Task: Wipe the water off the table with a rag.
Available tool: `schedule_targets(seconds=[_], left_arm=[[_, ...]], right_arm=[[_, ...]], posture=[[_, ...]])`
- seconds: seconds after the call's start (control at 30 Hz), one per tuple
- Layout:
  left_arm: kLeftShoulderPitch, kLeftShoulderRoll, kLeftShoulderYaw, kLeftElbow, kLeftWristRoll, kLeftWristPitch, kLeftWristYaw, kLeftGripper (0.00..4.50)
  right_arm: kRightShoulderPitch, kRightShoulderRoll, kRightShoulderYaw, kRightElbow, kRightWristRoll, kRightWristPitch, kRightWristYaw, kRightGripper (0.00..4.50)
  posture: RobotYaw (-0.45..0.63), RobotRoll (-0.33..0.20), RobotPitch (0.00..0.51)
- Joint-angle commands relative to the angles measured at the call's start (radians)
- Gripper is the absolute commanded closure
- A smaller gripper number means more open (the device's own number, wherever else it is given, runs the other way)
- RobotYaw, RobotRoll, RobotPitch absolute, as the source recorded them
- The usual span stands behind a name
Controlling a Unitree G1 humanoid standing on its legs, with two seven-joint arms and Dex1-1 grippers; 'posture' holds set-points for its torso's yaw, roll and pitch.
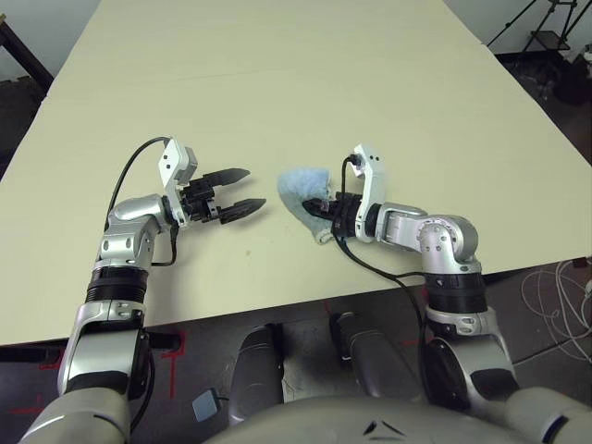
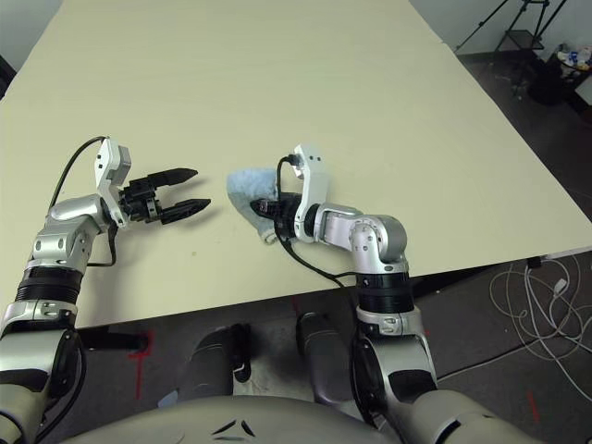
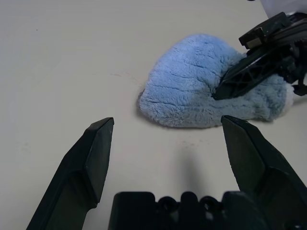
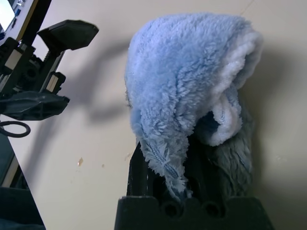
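The light blue rag (image 1: 298,188) lies bunched on the cream table (image 1: 324,83) near its front edge. My right gripper (image 1: 320,209) is shut on the rag's near end, and the cloth (image 4: 187,81) partly hides its fingers. My left gripper (image 1: 253,189) is open just left of the rag, its fingertips (image 3: 103,127) apart with bare table between them. A few tiny amber drops of water (image 4: 80,162) sit on the tabletop beside the rag, on the side toward my left gripper (image 4: 76,67).
The table's front edge (image 1: 277,310) runs just below both forearms. On the floor to the right are white cables (image 1: 555,296) and a black tripod (image 1: 546,37). Bare tabletop stretches far beyond the rag.
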Motion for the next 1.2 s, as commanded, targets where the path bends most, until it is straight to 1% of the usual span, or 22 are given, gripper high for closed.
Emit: schedule_targets(seconds=[0.03, 0.23, 0.53, 0.73, 0.97, 1.2], left_arm=[[-0.002, 0.0, 0.003, -0.004, -0.004, 0.0, -0.003, 0.0], [-0.014, -0.005, 0.0, 0.008, 0.0, -0.004, -0.004, 0.0], [-0.018, -0.003, 0.0, 0.014, 0.003, -0.006, -0.005, 0.0], [-0.039, -0.004, -0.001, 0.039, 0.009, -0.016, -0.005, 0.0], [-0.049, 0.001, 0.0, 0.061, 0.012, -0.027, -0.008, 0.0], [-0.049, 0.0, -0.001, 0.071, 0.014, -0.033, -0.009, 0.0]], right_arm=[[-0.003, -0.094, -0.013, 0.102, -0.058, -0.031, 0.002, 4.5], [-0.061, -0.199, -0.03, 0.174, -0.054, -0.075, 0.047, 4.5], [-0.135, -0.298, -0.076, 0.279, -0.05, -0.151, 0.061, 4.5], [-0.191, -0.345, -0.12, 0.341, -0.055, -0.198, 0.066, 4.5], [-0.291, -0.435, -0.19, 0.414, -0.042, -0.237, 0.104, 4.5], [-0.394, -0.535, -0.215, 0.567, -0.088, -0.336, 0.139, 4.5]], posture=[[-0.15, 0.0, 0.22], [-0.17, 0.0, 0.216], [-0.17, 0.0, 0.215], [-0.17, 0.0, 0.21], [-0.17, 0.0, 0.211], [-0.17, 0.0, 0.21]])
